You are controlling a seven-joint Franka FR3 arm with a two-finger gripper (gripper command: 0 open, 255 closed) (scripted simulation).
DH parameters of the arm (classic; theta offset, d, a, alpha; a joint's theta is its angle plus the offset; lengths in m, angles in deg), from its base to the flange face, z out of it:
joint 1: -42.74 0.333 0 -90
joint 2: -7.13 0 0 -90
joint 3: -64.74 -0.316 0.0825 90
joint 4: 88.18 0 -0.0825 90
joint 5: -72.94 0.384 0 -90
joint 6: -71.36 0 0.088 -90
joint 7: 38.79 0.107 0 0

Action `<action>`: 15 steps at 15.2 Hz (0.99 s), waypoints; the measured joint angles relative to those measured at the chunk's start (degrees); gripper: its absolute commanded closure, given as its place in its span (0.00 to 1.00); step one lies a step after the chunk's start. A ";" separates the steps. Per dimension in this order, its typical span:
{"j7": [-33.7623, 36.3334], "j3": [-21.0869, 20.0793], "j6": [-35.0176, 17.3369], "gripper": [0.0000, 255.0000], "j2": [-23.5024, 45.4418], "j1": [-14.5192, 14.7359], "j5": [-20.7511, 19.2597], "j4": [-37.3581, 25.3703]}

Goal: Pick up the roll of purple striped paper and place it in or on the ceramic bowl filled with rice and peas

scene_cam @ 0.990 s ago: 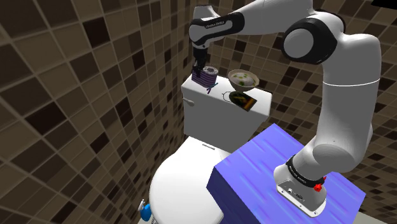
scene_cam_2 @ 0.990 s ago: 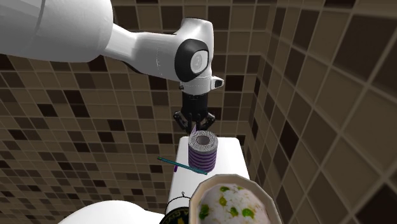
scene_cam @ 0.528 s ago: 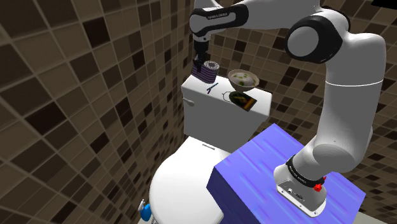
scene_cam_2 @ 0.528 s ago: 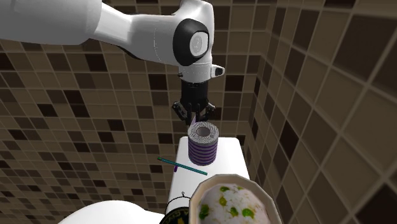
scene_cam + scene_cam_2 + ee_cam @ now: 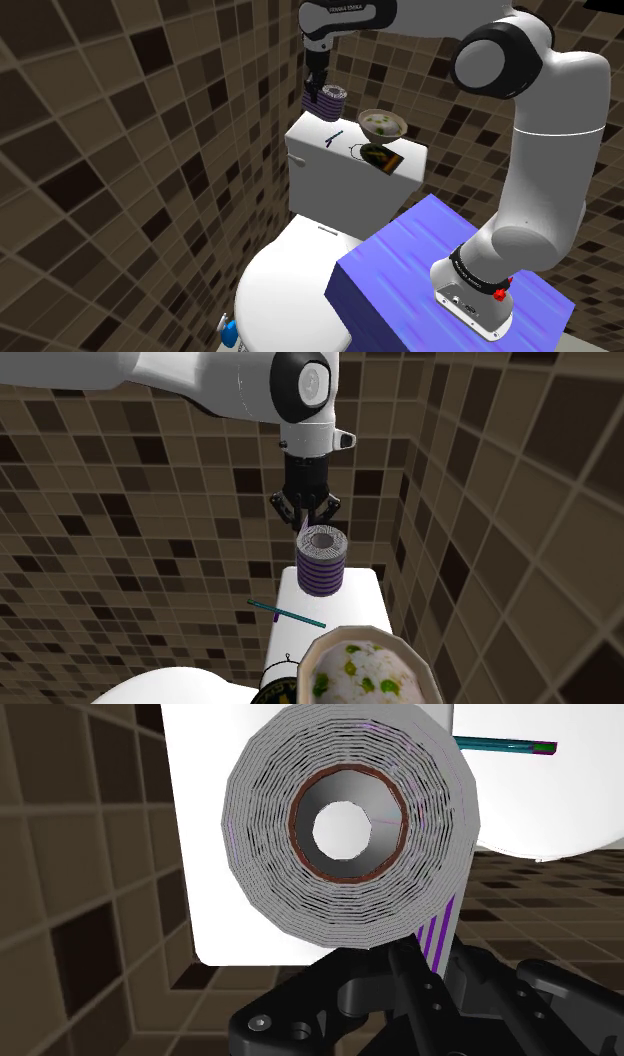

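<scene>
The roll of purple striped paper (image 5: pixel 324 100) hangs upright in the air above the far end of the white toilet tank lid (image 5: pixel 345 158). My gripper (image 5: pixel 317 84) is shut on its far side wall from above. In the second exterior view the roll (image 5: pixel 321 560) hangs just under the gripper (image 5: pixel 305 522). In the wrist view the roll's end with its brown core (image 5: pixel 350 834) is seen face on, and the fingers (image 5: pixel 418 954) pinch its purple striped side. The bowl of rice and peas (image 5: pixel 381 123) stands on the tank, toward the shoulder view's right of the roll; it also appears close up (image 5: pixel 365 670).
A thin teal stick (image 5: pixel 334 135) lies on the tank lid between roll and bowl. A dark flat item (image 5: pixel 379 156) lies near the lid's front edge. Below are the white toilet lid (image 5: pixel 285 295) and the blue stand (image 5: pixel 420 265). Tiled walls close in behind.
The gripper has risen with the roll held in it; the roll has come up off the tank lid and hangs higher than before. Bowl and stick have not moved.
</scene>
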 measured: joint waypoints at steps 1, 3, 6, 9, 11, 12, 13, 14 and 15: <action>0.00 0.01 0.88 1.00 -0.10 0.00 -0.01 -0.77; -0.01 0.01 2.40 1.00 -0.05 -0.02 0.00 -2.35; 0.15 -0.03 4.72 1.00 0.10 0.09 -0.02 -4.82; -0.02 0.02 6.86 1.00 -0.14 -0.05 -0.01 -6.73; 0.03 0.02 8.17 1.00 -0.44 -0.03 -0.02 -7.71; 0.10 0.00 9.07 1.00 -0.27 0.02 -0.02 -8.80; 0.15 -0.02 10.07 1.00 0.01 0.05 -0.02 -10.08; 0.10 -0.01 11.00 1.00 0.19 0.01 -0.01 -11.19; 0.15 -0.01 11.96 1.00 0.44 0.03 -0.02 -12.40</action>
